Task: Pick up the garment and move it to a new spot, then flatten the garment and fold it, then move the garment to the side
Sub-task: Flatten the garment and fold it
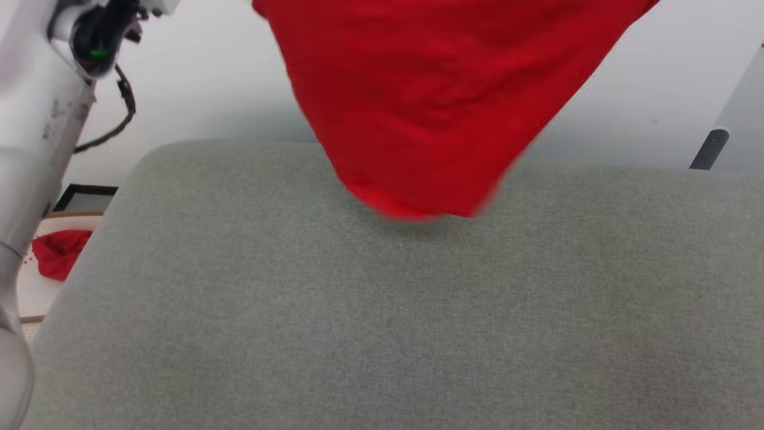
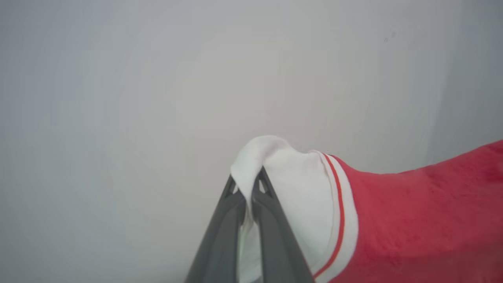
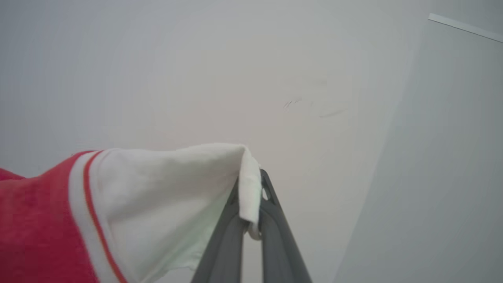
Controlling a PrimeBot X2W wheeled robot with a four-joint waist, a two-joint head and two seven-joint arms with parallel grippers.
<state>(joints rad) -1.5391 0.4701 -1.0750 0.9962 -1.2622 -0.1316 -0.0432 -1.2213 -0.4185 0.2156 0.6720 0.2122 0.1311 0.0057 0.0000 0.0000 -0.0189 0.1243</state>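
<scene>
The garment (image 1: 430, 101), a red jersey, hangs in the air over the far half of the grey table (image 1: 382, 310); its blurred lower edge dangles just above the cloth surface. In the left wrist view my left gripper (image 2: 247, 184) is shut on the white sleeve (image 2: 298, 188), with the red-and-white trim and red body running off to the right. In the right wrist view my right gripper (image 3: 251, 184) is shut on the other white sleeve (image 3: 173, 196), the red body trailing left. Lettering is hidden.
My pale left arm (image 1: 36, 149) rises along the left edge of the head view. A small plain red cloth (image 1: 59, 254) lies on a pale surface beyond the table's left edge. A light wall stands behind; a dark post (image 1: 710, 149) shows at far right.
</scene>
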